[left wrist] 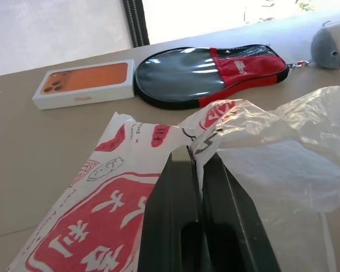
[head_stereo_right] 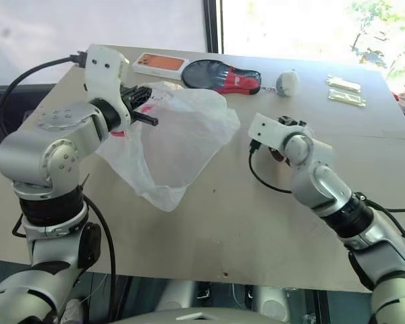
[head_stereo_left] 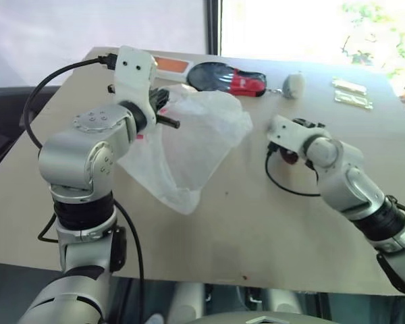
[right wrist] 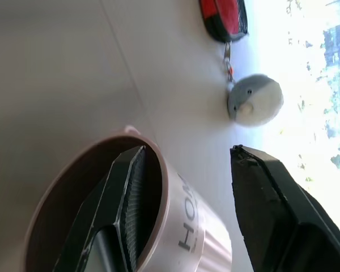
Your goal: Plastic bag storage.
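Note:
The plastic bag [head_stereo_left: 189,142], thin translucent white with red printed characters, hangs over the table's left half with its lower end near the tabletop. My left gripper [left wrist: 195,153] is shut on the bag's upper edge, holding it up above the table. On the right, my right gripper [right wrist: 187,150], part open, straddles the rim of a beige cup [right wrist: 181,226] with dark lettering. One finger is inside the cup's mouth, the other outside its wall. In the left eye view that gripper [head_stereo_left: 305,125] hovers low over the table, right of the bag and apart from it.
At the table's far side lie an orange phone box [head_stereo_right: 160,64], a black and red paddle case [head_stereo_left: 226,77] and a grey plush keychain [head_stereo_left: 293,84]. Two small packets [head_stereo_left: 351,93] sit at the far right. Bare tabletop [head_stereo_left: 256,223] lies between the arms.

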Controlling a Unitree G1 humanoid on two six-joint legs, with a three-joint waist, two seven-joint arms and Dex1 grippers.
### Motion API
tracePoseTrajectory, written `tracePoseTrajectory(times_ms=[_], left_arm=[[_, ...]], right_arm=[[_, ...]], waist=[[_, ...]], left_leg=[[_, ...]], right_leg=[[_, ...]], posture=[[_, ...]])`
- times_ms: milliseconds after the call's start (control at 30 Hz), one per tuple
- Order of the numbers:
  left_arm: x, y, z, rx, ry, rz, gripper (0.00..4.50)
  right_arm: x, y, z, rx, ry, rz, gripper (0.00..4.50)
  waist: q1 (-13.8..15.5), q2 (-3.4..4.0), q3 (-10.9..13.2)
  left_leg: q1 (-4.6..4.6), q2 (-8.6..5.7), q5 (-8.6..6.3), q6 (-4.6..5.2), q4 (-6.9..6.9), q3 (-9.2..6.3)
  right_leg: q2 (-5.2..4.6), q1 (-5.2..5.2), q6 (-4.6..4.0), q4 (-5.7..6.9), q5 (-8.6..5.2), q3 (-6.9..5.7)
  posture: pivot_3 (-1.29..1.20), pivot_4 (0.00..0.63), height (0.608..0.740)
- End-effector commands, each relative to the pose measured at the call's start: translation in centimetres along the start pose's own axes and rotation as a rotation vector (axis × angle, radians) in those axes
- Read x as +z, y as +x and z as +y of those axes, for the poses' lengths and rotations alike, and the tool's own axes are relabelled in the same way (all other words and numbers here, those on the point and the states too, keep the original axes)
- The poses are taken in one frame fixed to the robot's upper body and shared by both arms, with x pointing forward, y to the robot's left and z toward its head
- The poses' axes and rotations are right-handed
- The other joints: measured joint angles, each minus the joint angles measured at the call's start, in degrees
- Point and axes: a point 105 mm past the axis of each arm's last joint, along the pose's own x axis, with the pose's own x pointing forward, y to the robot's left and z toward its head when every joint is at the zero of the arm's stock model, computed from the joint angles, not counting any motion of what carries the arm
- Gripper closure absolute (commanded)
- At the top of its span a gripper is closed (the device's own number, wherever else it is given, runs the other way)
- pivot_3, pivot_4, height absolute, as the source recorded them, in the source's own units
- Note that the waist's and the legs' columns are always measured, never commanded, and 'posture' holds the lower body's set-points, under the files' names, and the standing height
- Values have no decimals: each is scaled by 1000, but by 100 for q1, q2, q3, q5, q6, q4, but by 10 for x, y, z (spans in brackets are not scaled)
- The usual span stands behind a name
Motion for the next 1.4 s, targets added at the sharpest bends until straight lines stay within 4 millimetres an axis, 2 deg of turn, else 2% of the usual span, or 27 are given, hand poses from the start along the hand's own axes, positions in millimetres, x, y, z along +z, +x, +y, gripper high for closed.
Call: tracePoseTrajectory(times_ms=[33,100,133,200,267,300,367,433,533,567,633,700,800,900,933,967,1033,1067,1167,1233,1300,1400], left_arm=[[12,-5,-1,9,31,-64,4500],[12,-4,-1,7,31,-65,4500],[12,-4,-1,7,34,-66,4500],[12,-3,0,7,33,-67,4500],[12,-3,0,8,32,-67,4500],[13,-3,0,7,31,-68,4500],[14,-2,0,3,25,-71,4500],[15,-2,0,-3,18,-71,4500],[17,-3,3,-9,-27,-64,4500],[18,-3,4,-12,-37,-63,4500],[21,-3,5,-24,-59,-60,4500],[23,-4,4,-34,-64,-58,4500],[25,-6,-6,-94,-56,-57,4500],[25,-12,-15,-152,-43,-58,4500],[25,-12,-15,-156,-44,-60,4500],[26,-13,-15,-155,-47,-63,4500],[29,-14,-15,-149,-61,-69,4500],[30,-15,-13,-142,-64,-74,4500],[29,-18,-7,-124,-95,-66,4500],[25,-17,-3,-106,-127,-48,4500],[21,-16,0,-94,-152,-33,4500],[17,-14,2,-75,-150,-18,4500]], right_arm=[[-8,-9,-14,-63,-3,21,2154],[-19,-9,-13,-67,-10,53,2154],[-22,-9,-12,-71,-13,63,2384],[-28,-9,-12,-77,-21,73,3041],[-31,-10,-13,-87,-35,67,4059],[-32,-11,-15,-94,-35,57,4390],[-30,-14,-21,-111,-24,27,4453],[-18,-21,-25,-89,59,-74,4453],[17,-48,-14,106,274,-301,4453],[26,-58,-10,171,314,-359,4453],[56,-76,0,312,392,-523,4453],[75,-83,6,380,420,-608,4453],[107,-66,15,389,414,-686,4453],[147,-24,29,319,382,-735,4453],[165,-15,30,285,363,-782,4453],[186,-11,36,339,403,-843,4453],[216,3,36,261,343,-896,3690],[224,9,33,217,338,-909,3388],[223,13,4,-2,332,-937,1963],[214,7,-4,-31,339,-969,948],[202,0,-3,-13,325,-982,948],[184,-18,7,141,412,-986,948]], waist=[[-6,0,0],[6,-1,0],[9,-1,0],[11,-1,0],[14,-2,0],[15,-3,-1],[15,-3,-1],[12,-3,-1],[-8,-4,1],[-6,-3,1],[2,-2,3],[0,-2,3],[4,-4,1],[-24,-4,2],[-24,-4,3],[-40,-3,4],[-71,-3,8],[-82,-5,9],[-19,-6,9],[8,-6,9],[26,-8,8],[11,-8,8]], left_leg=[[1,0,0,0,0,1],[1,0,0,0,0,1],[1,0,0,0,0,2],[1,-1,0,0,-1,2],[1,-1,0,0,-1,2],[1,-1,0,0,-1,0],[2,0,0,0,-1,-2],[2,-1,0,0,-2,-1],[2,3,0,0,-5,1],[3,6,1,-1,-7,1],[3,9,2,-3,-12,-2],[3,9,2,-3,-12,-3],[5,1,1,-2,-11,-2],[11,2,3,-4,-13,1],[11,3,3,-5,-13,2],[10,4,5,-8,-17,0],[12,6,9,-13,-21,6],[7,7,10,-14,-23,4],[2,1,9,-12,-29,1],[-5,-6,7,-10,-38,-5],[-12,-8,6,-9,-40,-14],[-17,-9,6,-9,-38,-22]], right_leg=[[0,0,0,0,0,1],[0,0,0,0,0,0],[0,0,0,-1,0,0],[-1,0,0,-2,0,0],[-2,0,1,-3,0,1],[-2,2,1,-4,0,-1],[0,4,1,-7,-1,-4],[0,3,1,-7,0,-2],[4,2,1,-8,0,2],[10,2,1,-9,0,4],[16,1,1,-11,0,1],[17,2,1,-14,0,1],[14,4,1,-13,0,0],[11,3,1,-7,0,3],[13,2,1,-6,0,3],[14,1,-1,-6,0,1],[22,-5,-2,-4,1,8],[29,-8,-3,-5,2,6],[20,-8,-3,-16,2,7],[1,-2,-2,-40,2,-2],[0,6,1,-59,4,-14],[1,7,1,-61,4,-18]], posture=[[0,150,740],[0,150,740],[0,150,740],[0,150,740],[0,150,740],[0,150,740],[0,150,740],[0,150,740],[0,150,740],[0,150,740],[0,150,740],[0,150,740],[0,150,740],[0,150,740],[0,150,740],[0,150,740],[0,150,740],[0,150,740],[0,150,740],[0,150,740],[0,150,740],[0,150,740]])
